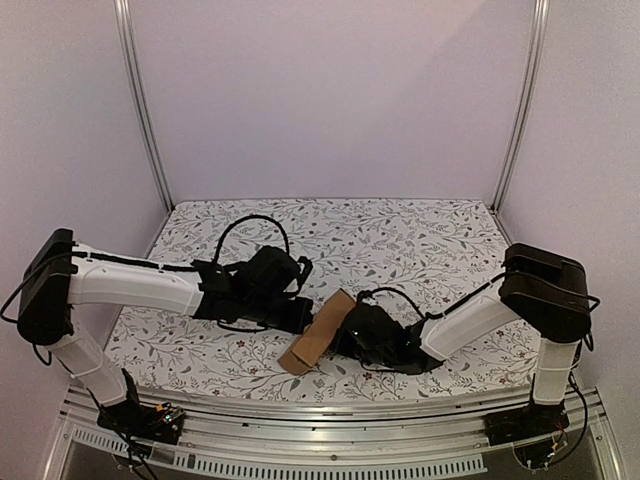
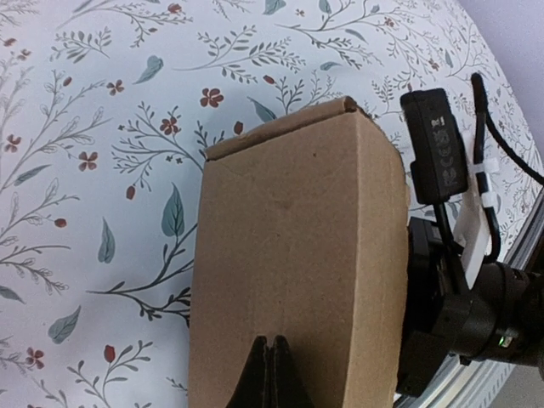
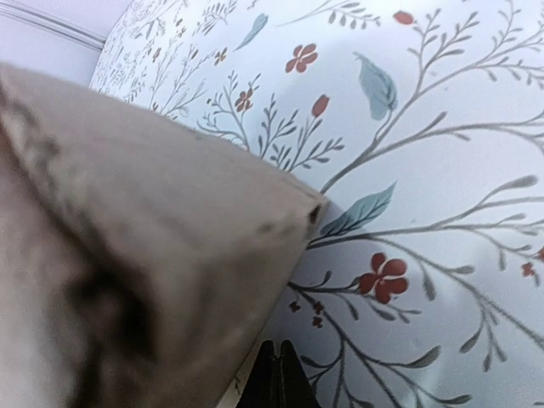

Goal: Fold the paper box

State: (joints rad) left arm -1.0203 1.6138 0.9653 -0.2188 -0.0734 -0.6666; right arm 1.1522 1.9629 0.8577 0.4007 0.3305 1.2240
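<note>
The paper box (image 1: 318, 332) is a slim brown cardboard box lying on the floral table, slanting from upper right to lower left between the two arms. In the left wrist view the paper box (image 2: 297, 255) fills the middle, and my left gripper (image 2: 274, 342) is shut with its tips pressed against the box's top face. My right gripper (image 3: 278, 347) is shut too, with its tips right beside the lower edge of the paper box (image 3: 153, 246), which is blurred and close. Seen from above, the left gripper (image 1: 300, 316) and the right gripper (image 1: 345, 338) sit on opposite sides of the box.
The floral tablecloth (image 1: 400, 240) covers the table. A metal rail (image 1: 330, 408) runs along the near edge, and upright frame posts (image 1: 143, 110) stand at the back corners. The right arm's camera and cable (image 2: 438, 153) are close beside the box.
</note>
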